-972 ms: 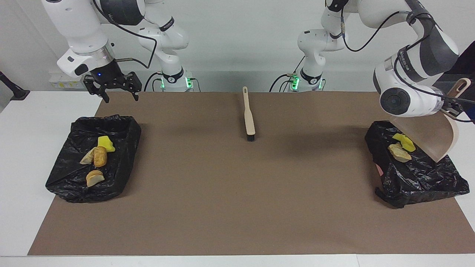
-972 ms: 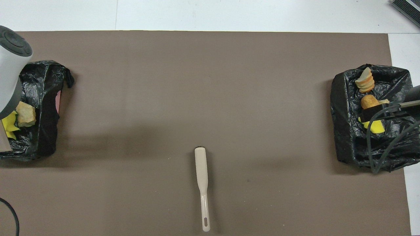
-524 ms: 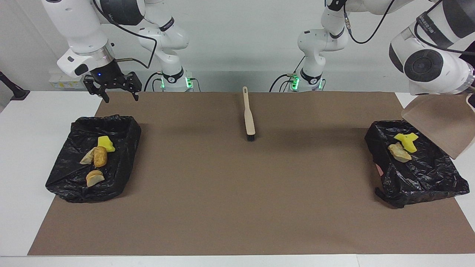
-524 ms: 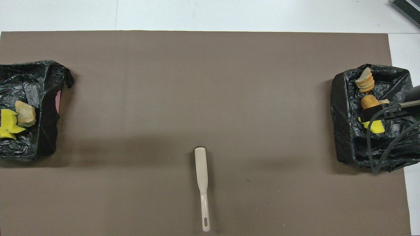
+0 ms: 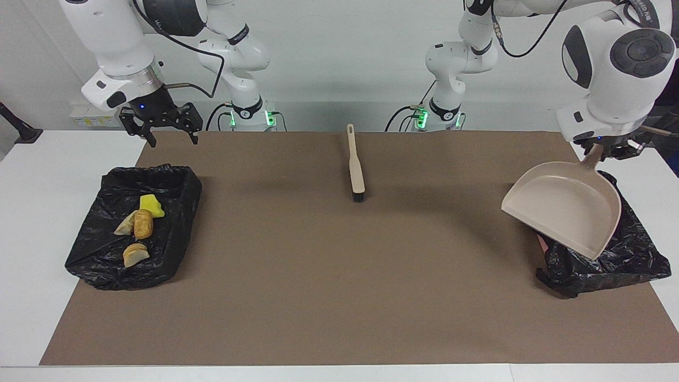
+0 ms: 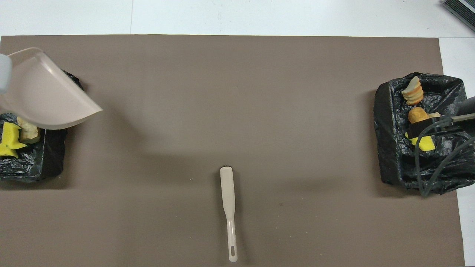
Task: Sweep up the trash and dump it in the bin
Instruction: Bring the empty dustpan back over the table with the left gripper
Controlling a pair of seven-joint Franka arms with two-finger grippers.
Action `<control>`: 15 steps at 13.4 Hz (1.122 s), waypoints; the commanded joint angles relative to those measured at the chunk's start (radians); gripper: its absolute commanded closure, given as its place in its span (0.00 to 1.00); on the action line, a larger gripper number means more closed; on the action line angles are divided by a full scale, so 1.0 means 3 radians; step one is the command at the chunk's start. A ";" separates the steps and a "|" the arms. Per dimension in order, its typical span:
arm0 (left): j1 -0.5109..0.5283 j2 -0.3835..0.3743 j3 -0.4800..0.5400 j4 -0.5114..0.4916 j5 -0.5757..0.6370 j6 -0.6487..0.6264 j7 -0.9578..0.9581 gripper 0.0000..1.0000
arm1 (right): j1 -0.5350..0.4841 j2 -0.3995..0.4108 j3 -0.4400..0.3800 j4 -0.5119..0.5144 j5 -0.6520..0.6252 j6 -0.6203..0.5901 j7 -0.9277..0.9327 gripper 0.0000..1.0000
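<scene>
From across the table, the raised dustpan (image 5: 567, 209) hides the scraps in the bin (image 5: 631, 260) under it. From overhead, that bin runs off the edge, and a cable (image 6: 432, 163) crosses the yellow sponge piece (image 6: 425, 142) in the other bin.

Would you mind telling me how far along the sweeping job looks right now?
Nearly done: no trash is left on the brown mat; the scraps lie in the two black bins. In hand: the left claw holds the emptied dustpan over its bin. Left: setting the dustpan down near the brush. The right claw waits open.
</scene>
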State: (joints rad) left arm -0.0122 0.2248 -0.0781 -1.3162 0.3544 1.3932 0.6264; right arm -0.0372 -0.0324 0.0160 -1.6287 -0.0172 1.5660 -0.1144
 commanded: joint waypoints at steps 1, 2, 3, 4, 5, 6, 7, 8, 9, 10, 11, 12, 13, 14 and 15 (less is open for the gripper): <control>-0.0234 -0.0202 0.0041 -0.0367 -0.0454 0.0376 -0.0949 1.00 | -0.0014 -0.0015 -0.0007 0.0019 0.0062 -0.0030 -0.0084 0.00; -0.0402 -0.0212 0.0036 -0.0510 -0.0551 0.0544 -0.1312 1.00 | -0.0014 -0.0015 -0.0007 0.0019 0.0062 -0.0030 -0.0084 0.00; -0.0571 -0.0207 0.0041 -0.0597 -0.0638 0.0677 -0.1640 1.00 | -0.0014 -0.0015 -0.0007 0.0019 0.0062 -0.0030 -0.0084 0.00; -0.0740 -0.0187 0.0036 -0.0689 -0.0710 0.0795 -0.1952 1.00 | -0.0014 -0.0015 -0.0007 0.0019 0.0062 -0.0030 -0.0084 0.00; -0.0883 -0.0157 0.0036 -0.0766 -0.0792 0.1004 -0.2244 1.00 | -0.0014 -0.0015 -0.0007 0.0019 0.0062 -0.0030 -0.0084 0.00; -0.1011 -0.0156 0.0036 -0.0888 -0.0884 0.1249 -0.2464 1.00 | -0.0014 -0.0015 -0.0007 0.0019 0.0062 -0.0030 -0.0084 0.00; -0.1149 -0.0131 0.0036 -0.0961 -0.1006 0.1469 -0.2709 1.00 | -0.0014 -0.0015 -0.0007 0.0019 0.0062 -0.0030 -0.0084 0.00; -0.1313 -0.0014 0.0036 -0.1017 -0.1033 0.1679 -0.2914 1.00 | -0.0014 -0.0015 -0.0007 0.0019 0.0062 -0.0030 -0.0084 0.00; -0.1466 0.0134 0.0036 -0.1033 -0.1038 0.1929 -0.3139 1.00 | -0.0014 -0.0015 -0.0007 0.0019 0.0062 -0.0030 -0.0084 0.00; -0.1569 0.0257 0.0036 -0.1058 -0.1038 0.2180 -0.3329 1.00 | -0.0014 -0.0015 -0.0007 0.0019 0.0062 -0.0030 -0.0084 0.00; -0.1671 0.0329 0.0036 -0.1084 -0.1043 0.2385 -0.3488 1.00 | -0.0014 -0.0015 -0.0007 0.0019 0.0062 -0.0030 -0.0084 0.00; -0.1733 0.0410 0.0030 -0.1104 -0.1043 0.2508 -0.3580 1.00 | -0.0014 -0.0015 -0.0007 0.0019 0.0062 -0.0030 -0.0084 0.00; -0.1799 0.0462 0.0030 -0.1135 -0.1048 0.2600 -0.3596 1.00 | -0.0014 -0.0015 -0.0007 0.0019 0.0062 -0.0030 -0.0084 0.00; -0.1846 0.0508 0.0025 -0.1135 -0.1109 0.2682 -0.3652 1.00 | -0.0014 -0.0015 -0.0007 0.0019 0.0062 -0.0030 -0.0084 0.00; -0.1947 0.0584 0.0025 -0.1135 -0.1170 0.2714 -0.3769 1.00 | -0.0014 -0.0015 -0.0007 0.0019 0.0062 -0.0030 -0.0084 0.00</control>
State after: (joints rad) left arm -0.5540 0.3924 -0.0897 -1.6445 0.0370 2.1722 -0.4645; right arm -0.0372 -0.0324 0.0160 -1.6286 -0.0172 1.5660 -0.1144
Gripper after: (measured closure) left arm 0.687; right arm 0.000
